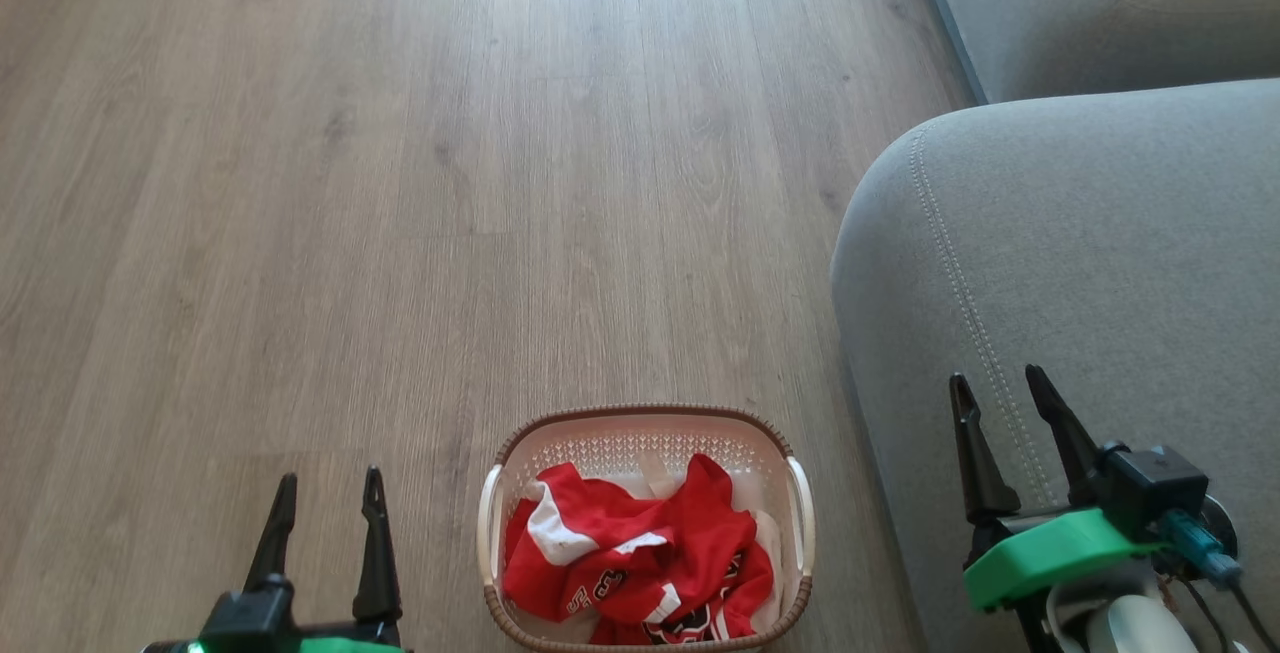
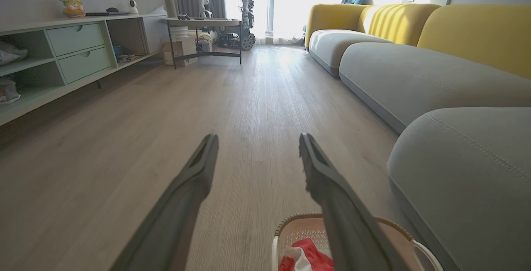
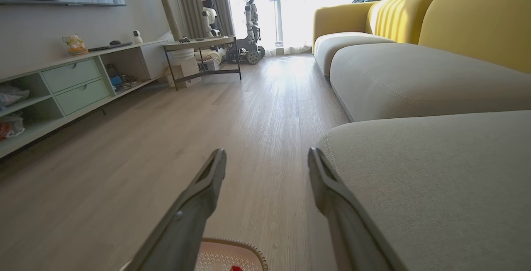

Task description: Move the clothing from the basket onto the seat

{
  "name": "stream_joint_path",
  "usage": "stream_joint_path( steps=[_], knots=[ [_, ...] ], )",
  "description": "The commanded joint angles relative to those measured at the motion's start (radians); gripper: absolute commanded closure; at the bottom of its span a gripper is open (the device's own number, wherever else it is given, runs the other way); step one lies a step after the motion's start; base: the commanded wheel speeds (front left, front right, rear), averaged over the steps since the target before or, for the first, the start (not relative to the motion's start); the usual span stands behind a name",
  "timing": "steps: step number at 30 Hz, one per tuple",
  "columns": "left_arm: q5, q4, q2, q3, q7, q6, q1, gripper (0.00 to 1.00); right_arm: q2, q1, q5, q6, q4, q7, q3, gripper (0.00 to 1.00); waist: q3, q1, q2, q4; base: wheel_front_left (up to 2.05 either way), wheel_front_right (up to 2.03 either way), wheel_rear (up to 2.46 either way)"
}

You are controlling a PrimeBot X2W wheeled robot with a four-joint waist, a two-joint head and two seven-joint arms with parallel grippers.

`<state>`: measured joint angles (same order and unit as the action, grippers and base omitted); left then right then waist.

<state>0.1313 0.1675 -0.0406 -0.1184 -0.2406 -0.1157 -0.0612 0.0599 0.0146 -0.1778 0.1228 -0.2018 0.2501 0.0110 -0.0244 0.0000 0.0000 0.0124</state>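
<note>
Perforated plastic basket (image 1: pixel 650 448), matt grey fabric seat (image 1: pixel 1100 263), wood-grain floor (image 1: pixel 400 183)

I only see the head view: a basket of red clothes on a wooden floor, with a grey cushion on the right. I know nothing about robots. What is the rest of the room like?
Observer: In the left wrist view, the grey cushions beyond the seat have yellow backrests.
Operator: Anything opposite them?
Observer: A low shelf unit with two pale green drawers runs along the facing wall.
Operator: And at the far end?
Observer: A dark-legged table, with two robots standing beyond it.
</note>
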Motion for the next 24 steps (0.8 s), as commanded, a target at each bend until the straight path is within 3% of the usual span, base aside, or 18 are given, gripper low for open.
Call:
stream_joint_path(
  steps=[1, 24],
  knots=[
    [-0.037, -0.028, -0.013, 0.023, -0.019, -0.009, 0.026, 0.0, -0.008, -0.019, 0.045, 0.008, 0.029, 0.011, 0.012, 0.0, 0.0, 0.0, 0.0, 0.0, 0.0, 0.0, 0.0],
    [-0.015, 0.004, -0.012, 0.033, -0.021, -0.004, 0.039, 0.0, -0.01, -0.019, 0.052, 0.008, 0.026, 0.012, 0.004, 0.0, 0.003, 0.0, 0.0, 0.001, 0.0, 0.0, 0.0]
  ],
)
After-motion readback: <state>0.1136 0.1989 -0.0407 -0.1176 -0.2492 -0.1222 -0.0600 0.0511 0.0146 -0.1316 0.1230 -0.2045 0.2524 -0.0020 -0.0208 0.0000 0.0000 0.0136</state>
